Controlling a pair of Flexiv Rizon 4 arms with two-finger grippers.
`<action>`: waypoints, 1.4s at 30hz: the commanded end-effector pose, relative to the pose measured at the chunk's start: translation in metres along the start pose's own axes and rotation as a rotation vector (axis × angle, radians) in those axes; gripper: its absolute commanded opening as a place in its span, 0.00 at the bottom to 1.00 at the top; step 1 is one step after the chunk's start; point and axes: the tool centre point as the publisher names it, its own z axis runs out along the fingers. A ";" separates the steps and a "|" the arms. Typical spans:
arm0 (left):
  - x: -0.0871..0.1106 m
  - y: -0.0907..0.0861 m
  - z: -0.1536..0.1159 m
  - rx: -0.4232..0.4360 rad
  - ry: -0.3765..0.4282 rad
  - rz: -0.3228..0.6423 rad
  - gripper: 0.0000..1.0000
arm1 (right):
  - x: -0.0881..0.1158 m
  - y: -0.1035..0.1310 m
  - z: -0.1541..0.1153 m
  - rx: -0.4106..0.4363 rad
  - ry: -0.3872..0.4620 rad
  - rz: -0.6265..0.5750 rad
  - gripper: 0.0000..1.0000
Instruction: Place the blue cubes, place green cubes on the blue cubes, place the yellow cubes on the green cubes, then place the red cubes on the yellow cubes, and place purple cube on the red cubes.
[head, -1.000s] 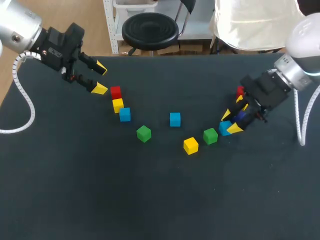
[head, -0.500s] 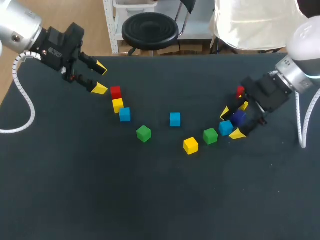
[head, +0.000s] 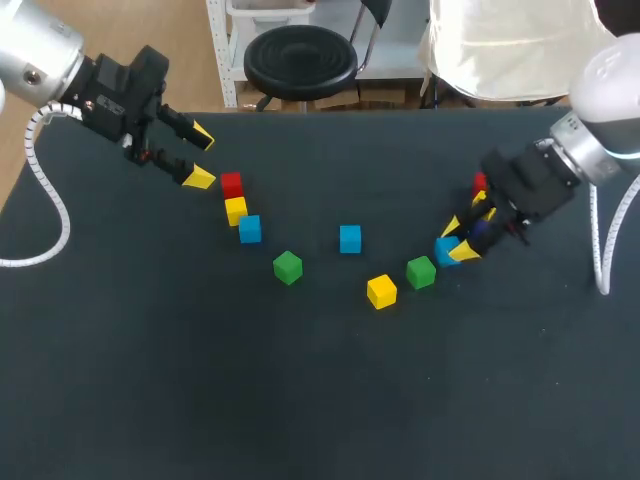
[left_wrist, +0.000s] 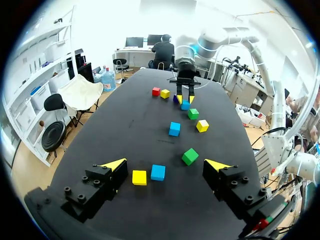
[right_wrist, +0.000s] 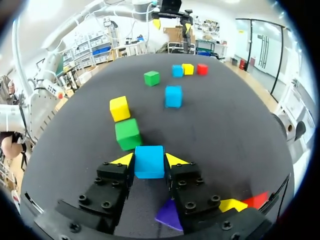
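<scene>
The right gripper (head: 458, 241), at the right of the head view, is clenched on a blue cube (right_wrist: 149, 161), with a yellow tip pressed to each side. I cannot tell whether the cube rests on the table (head: 320, 400) or hangs just off it. Just ahead of it is a green cube (head: 421, 272), and beyond that, lower and toward the middle, a yellow cube (head: 381, 291). Behind the fingers, under the right wrist, lie a purple cube (right_wrist: 170, 215), a rear yellow cube (right_wrist: 232, 204) and a rear red cube (right_wrist: 257, 200). A middle blue cube (head: 349, 238) stands alone near the centre of the frame, with a left green cube (head: 288, 267) a little lower and to its left. In the upper left, a red cube (head: 231, 185), a left yellow cube (head: 235, 210) and a left blue cube (head: 250, 229) form a close-set slanting row. The left gripper (head: 200, 157) hangs at the upper left, released. Its tips are spread wide with nothing between them, and the nearer tip is just beside the red cube.
</scene>
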 end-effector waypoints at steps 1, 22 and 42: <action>0.001 -0.001 0.000 -0.002 -0.003 0.002 1.00 | -0.013 0.011 -0.005 0.061 0.001 0.009 0.00; 0.001 -0.001 0.000 -0.002 -0.003 0.002 1.00 | -0.073 -0.009 0.007 0.086 -0.058 0.092 0.00; 0.001 -0.001 0.000 -0.002 -0.003 0.002 1.00 | -0.080 -0.010 0.019 0.079 -0.039 0.073 0.00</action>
